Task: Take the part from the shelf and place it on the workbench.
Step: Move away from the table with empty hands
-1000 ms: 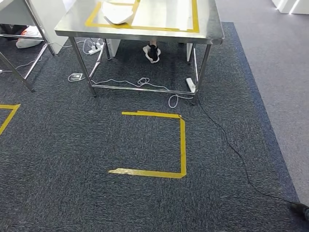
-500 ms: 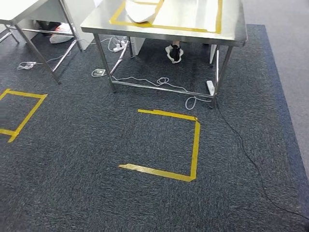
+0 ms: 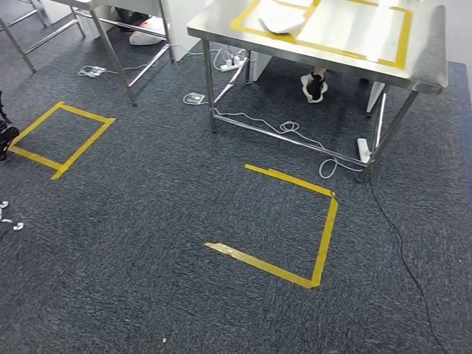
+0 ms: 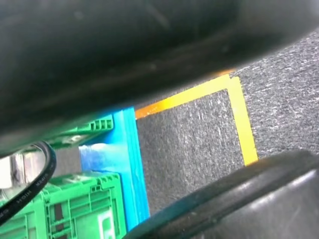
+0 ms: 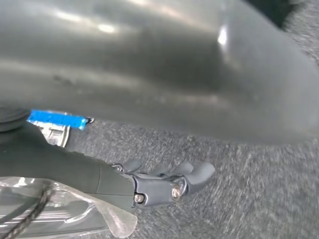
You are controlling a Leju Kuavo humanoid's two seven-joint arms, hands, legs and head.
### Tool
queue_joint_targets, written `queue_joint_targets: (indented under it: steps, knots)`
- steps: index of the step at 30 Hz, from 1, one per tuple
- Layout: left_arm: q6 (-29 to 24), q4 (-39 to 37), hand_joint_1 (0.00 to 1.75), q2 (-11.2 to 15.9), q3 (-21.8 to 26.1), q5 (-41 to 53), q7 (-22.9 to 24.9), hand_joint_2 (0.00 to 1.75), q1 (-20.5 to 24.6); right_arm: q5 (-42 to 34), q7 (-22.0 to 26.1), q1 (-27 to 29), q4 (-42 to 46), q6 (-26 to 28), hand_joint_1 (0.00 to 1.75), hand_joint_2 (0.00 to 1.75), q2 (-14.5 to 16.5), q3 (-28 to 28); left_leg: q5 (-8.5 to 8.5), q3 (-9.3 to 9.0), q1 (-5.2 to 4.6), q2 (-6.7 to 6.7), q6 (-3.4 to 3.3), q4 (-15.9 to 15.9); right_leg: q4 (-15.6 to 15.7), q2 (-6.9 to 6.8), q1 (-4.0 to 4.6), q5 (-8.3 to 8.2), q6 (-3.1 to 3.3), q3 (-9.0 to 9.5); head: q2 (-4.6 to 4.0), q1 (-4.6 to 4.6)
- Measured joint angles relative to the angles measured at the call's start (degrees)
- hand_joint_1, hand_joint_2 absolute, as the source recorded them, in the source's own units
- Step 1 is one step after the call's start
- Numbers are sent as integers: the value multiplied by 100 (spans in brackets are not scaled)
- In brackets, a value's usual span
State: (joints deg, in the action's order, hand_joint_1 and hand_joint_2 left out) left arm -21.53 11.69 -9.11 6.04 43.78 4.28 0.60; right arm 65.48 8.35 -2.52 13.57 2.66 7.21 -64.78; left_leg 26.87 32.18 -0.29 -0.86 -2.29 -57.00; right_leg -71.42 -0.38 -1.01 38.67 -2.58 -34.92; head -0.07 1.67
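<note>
Part (image 5: 56,216), clear-wrapped, is clasped by the right robot hand (image 5: 150,183) in its wrist view; head view shows the workbench (image 3: 220,23).

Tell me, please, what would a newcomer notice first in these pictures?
Probably the yellow tape outline on the dark carpet, in front of the steel workbench, which has its own yellow tape frame and a white sheet on top. Under the workbench lie white cables, and green crates appear in the left wrist view.

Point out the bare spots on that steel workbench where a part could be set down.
Bare steel shows inside the yellow tape frame on the workbench, right of the white sheet. The sheet covers the frame's left end.
</note>
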Motion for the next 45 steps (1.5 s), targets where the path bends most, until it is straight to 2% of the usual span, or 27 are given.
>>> queue_joint_targets:
  steps: [1,2,4,5,7,8,10,12,14,16,17,19,21,23,25,27,29,31,32,33,35,37,38,40,42,44,45]
  knots:
    - [0,0,0,-2,9,0,2,0,-1,5,0,12,-3,4,0,0,-2,3,-3,3,-7,-84,-4,-1,-204,20,1,13,0,-121,0,-2]
    - [0,0,0,0,19,0,5,0,-5,8,1,18,-4,10,0,0,-4,6,-6,1,-11,-173,-3,-5,-184,32,1,-94,5,-141,0,-2]
    - [1,0,0,0,32,0,11,0,-7,9,5,17,-4,20,0,0,-11,9,-9,-6,-11,-339,7,-19,461,154,-4,-540,29,112,0,-2]
    - [3,0,0,-3,34,1,13,0,0,9,9,15,-4,21,0,0,-18,11,-6,4,-17,-415,24,-40,852,325,-15,-715,51,275,0,-4]
    - [11,0,0,-8,34,8,20,0,19,8,14,14,-8,20,0,0,-28,16,-15,55,-4,-563,86,-75,1312,588,-22,-848,90,480,0,-8]
    - [17,0,0,-9,34,13,25,0,24,6,17,14,-10,19,0,0,-33,19,-29,86,9,-637,131,-84,1363,617,-14,-830,112,511,0,-10]
    - [23,-1,0,-4,34,21,34,0,17,-2,23,7,-16,15,0,0,-28,25,-54,131,26,-734,209,-92,1405,463,-16,-859,173,556,0,-9]
    - [23,-2,0,0,34,24,42,0,16,-8,34,-2,-21,15,0,0,-25,29,108,256,11,-498,272,-346,1458,278,-43,-891,241,590,0,-50]
    - [22,-2,0,2,34,34,47,0,29,-9,39,9,-23,15,0,0,-26,30,471,571,25,-124,329,-1020,1476,76,-41,-886,272,607,0,-92]
    - [20,-2,0,4,34,47,49,0,31,-11,37,24,-24,14,0,0,-26,30,680,852,67,16,378,-1624,1475,-126,-32,-868,273,610,0,-96]
    - [16,-2,0,4,34,53,49,0,24,-15,34,23,-25,13,0,0,-26,30,643,869,86,42,394,-1677,1474,-214,-33,-858,267,613,0,-97]
    - [7,-2,0,3,34,86,50,0,11,-26,31,10,-27,13,0,0,-25,30,294,554,112,135,408,-1107,1473,-366,-41,-832,234,647,0,-98]
    - [3,-2,0,-4,34,132,50,0,24,-52,31,-1,-29,15,0,0,-25,29,43,160,87,371,378,-364,1467,-495,-23,-786,165,675,0,-101]
    - [5,-2,0,-17,32,174,50,0,39,-81,31,-8,-30,16,0,0,-27,28,43,37,48,470,304,-108,1476,-602,4,-740,87,692,0,-92]
    - [8,-4,0,-24,30,199,50,0,28,-92,27,-24,-30,19,0,0,-28,28,49,39,45,341,224,-92,1491,-659,-7,-702,19,759,0,-84]
    - [9,-5,0,-25,30,204,50,0,19,-93,21,-40,-30,22,0,0,-27,27,32,27,59,223,153,-69,1298,-425,-26,-529,-26,719,0,-68]
    - [16,-5,0,-33,30,209,50,0,30,-92,15,-25,-31,25,0,0,-26,26,18,27,60,108,94,-62,659,-97,-23,-174,-25,409,0,-48]
    - [23,-6,0,-49,30,216,50,0,37,-89,11,11,-32,24,0,0,-26,24,20,31,40,-46,64,-66,-85,8,-12,89,-3,-11,0,-44]
    - [25,-6,0,-54,30,217,50,0,35,-88,10,24,-32,24,0,0,-27,23,22,27,30,-133,60,-68,-242,23,-9,68,12,-144,0,-42]
    - [26,-7,0,-56,30,219,50,0,33,-87,10,32,-32,24,0,0,-27,23,24,20,21,-221,58,-69,-200,36,-7,-58,31,-190,0,-43]
    - [32,-7,0,-62,30,219,54,0,34,-86,10,33,-32,26,0,0,-30,23,28,0,16,-390,63,-71,473,159,-6,-549,82,16,0,-42]
    - [40,-7,0,-74,30,219,62,0,42,-80,10,29,-32,31,0,0,-42,23,45,6,4,-533,98,-93,1142,379,-7,-879,118,266,0,-44]
    - [43,-7,0,-79,30,219,67,0,41,-77,9,28,-32,36,0,0,-48,24,51,20,6,-590,126,-100,1291,446,-1,-927,128,337,0,-46]
    - [45,-7,0,-85,30,219,73,0,25,-70,6,21,-32,49,0,0,-50,25,43,44,22,-694,195,-96,1337,369,12,-939,156,387,0,-48]
    - [46,-7,0,-85,30,219,80,0,8,-65,7,17,-32,60,0,0,-42,26,116,100,17,-510,256,-242,1376,241,4,-965,218,436,0,-61]
    - [45,-7,0,-85,30,220,83,0,14,-63,8,29,-32,71,0,0,-37,26,421,325,9,-147,315,-770,1406,78,-1,-963,272,471,0,-89]
    - [45,-7,0,-86,30,221,83,0,21,-62,8,42,-32,76,0,0,-38,26,620,504,20,-36,344,-1147,1407,-8,6,-948,289,480,0,-102]
